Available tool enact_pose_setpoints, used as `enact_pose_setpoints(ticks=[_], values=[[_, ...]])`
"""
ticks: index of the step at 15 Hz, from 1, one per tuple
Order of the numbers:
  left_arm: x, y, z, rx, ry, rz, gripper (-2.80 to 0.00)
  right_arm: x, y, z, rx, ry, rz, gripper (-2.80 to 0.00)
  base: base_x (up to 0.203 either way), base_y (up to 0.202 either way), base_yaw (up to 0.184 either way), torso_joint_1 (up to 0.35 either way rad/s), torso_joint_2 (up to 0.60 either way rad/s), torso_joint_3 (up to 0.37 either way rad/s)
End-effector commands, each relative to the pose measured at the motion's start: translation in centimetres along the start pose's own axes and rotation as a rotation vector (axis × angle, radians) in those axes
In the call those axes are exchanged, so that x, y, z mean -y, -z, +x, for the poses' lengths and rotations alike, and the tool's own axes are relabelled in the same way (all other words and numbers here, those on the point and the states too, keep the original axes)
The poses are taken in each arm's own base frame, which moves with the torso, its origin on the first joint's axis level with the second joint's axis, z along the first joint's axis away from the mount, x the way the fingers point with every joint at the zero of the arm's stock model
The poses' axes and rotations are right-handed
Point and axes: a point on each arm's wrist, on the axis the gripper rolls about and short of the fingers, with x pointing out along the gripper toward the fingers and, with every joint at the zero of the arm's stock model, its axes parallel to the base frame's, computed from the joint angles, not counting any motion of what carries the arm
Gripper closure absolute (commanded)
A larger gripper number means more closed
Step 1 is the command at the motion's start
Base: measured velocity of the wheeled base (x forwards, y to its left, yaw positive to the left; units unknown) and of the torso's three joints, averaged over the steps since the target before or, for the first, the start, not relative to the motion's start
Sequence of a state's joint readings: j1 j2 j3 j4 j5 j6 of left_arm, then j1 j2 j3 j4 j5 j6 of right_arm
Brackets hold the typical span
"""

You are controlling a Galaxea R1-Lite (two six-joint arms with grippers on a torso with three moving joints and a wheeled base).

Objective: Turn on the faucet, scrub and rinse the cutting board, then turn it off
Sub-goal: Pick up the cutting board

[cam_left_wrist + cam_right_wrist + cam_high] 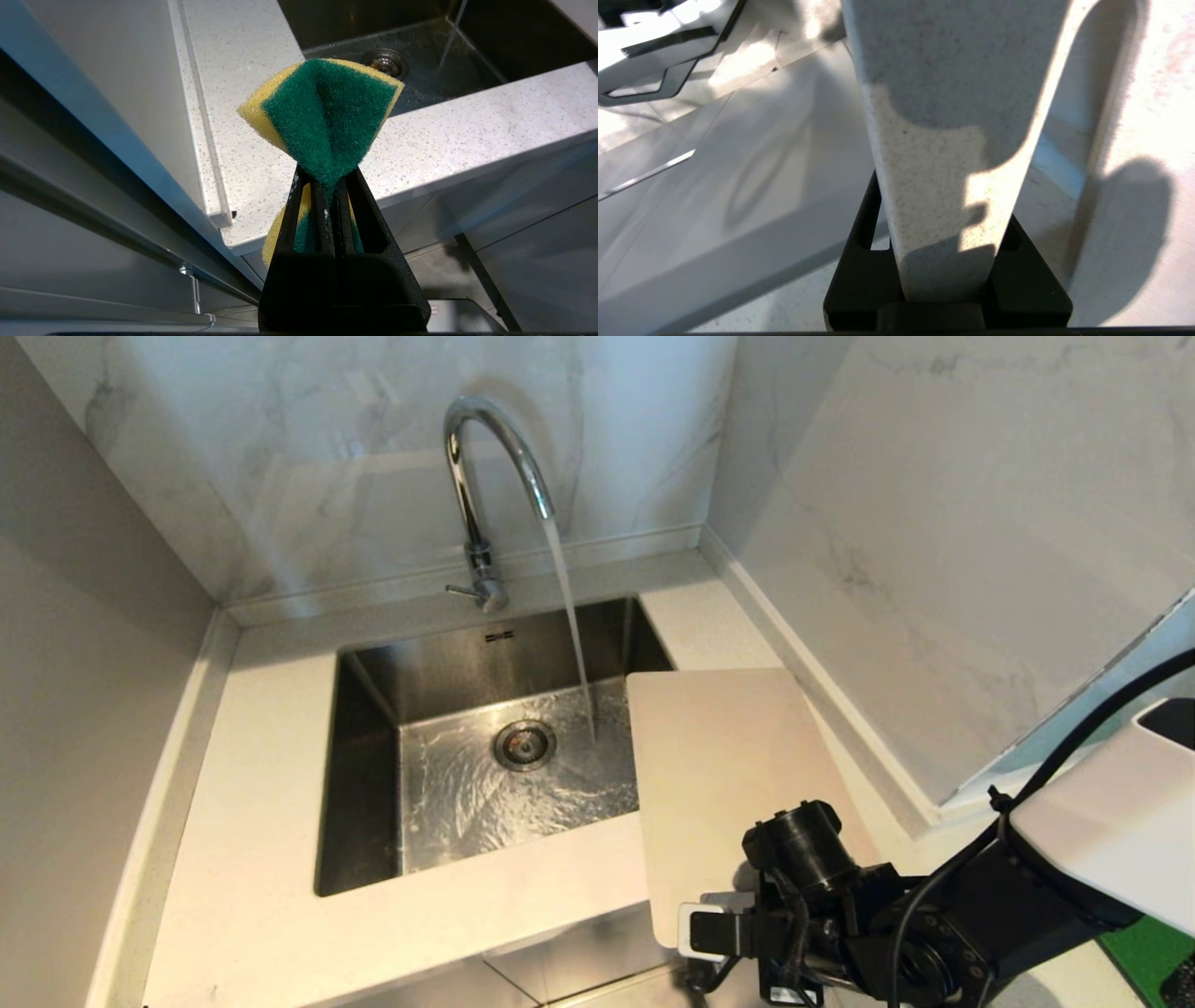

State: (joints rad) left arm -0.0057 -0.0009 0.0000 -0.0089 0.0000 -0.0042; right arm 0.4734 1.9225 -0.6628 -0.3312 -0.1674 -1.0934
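Cutting board (724, 775) flat on counter (271, 896), far corner over sink (373, 691) | right gripper (945, 261) clamps its near edge | faucet (481, 476) running into basin | left gripper (329, 186) pinching sponge (327, 116) before counter.

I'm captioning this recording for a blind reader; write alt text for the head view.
Water streams from the chrome faucet into a steel sink. The cutting board lies on the counter at the sink's right, overhanging the basin and the counter's front edge, where the right gripper clamps its near end.
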Motion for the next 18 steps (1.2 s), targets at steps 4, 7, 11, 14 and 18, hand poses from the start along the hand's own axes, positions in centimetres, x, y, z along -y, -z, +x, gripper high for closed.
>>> enact_pose_setpoints(ticks=[4, 7, 11, 14, 18], values=[[0.0, 0.0, 0.0, -0.002, 0.0, 0.0, 0.0, 0.3, 0.5, -3.7, 0.02, 0.093, 0.0, 0.0, 0.0, 0.0, 0.0, 0.0, 0.0, 0.0], [0.0, 0.0, 0.0, -0.002, 0.0, 0.0, 0.0, 0.0, 0.7, -4.9, 0.026, 0.117, -0.004, 0.0, 0.0, 0.0, 0.0, 0.0, 0.0, 0.0], [0.0, 0.0, 0.0, -0.002, 0.0, 0.0, 0.0, 0.5, 0.8, -6.5, 0.046, 0.171, -0.013, 0.0, 0.0, 0.0, 0.0, 0.0, 0.0, 0.0], [0.0, 0.0, 0.0, -0.001, 0.0, 0.0, 0.0, 0.6, 1.0, -7.9, 0.054, 0.216, -0.04, 0.0, 0.0, 0.0, 0.0, 0.0, 0.0, 0.0], [0.0, 0.0, 0.0, -0.001, 0.0, 0.0, 0.0, 0.8, 1.3, -9.9, 0.074, 0.282, -0.08, 0.0, 0.0, 0.0, 0.0, 0.0, 0.0, 0.0]])
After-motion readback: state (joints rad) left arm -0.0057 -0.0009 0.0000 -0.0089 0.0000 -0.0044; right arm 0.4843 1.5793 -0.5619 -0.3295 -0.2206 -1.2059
